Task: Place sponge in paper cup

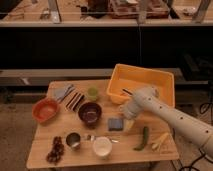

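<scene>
A blue-grey sponge (115, 124) lies flat on the wooden table (45, 150), right of centre. A white paper cup (102, 146) stands upright near the front edge, just left of and in front of the sponge. My gripper (126, 120) is at the end of the white arm (170, 117), which reaches in from the right. It is low over the table at the sponge's right edge. I cannot tell whether it touches the sponge.
A yellow bin (145, 80) stands at the back right. A dark bowl (90, 113), green cup (92, 93), orange bowl (45, 109), metal cup (73, 140), grapes (56, 149), a green vegetable (141, 139) and a yellow item (160, 141) surround the sponge.
</scene>
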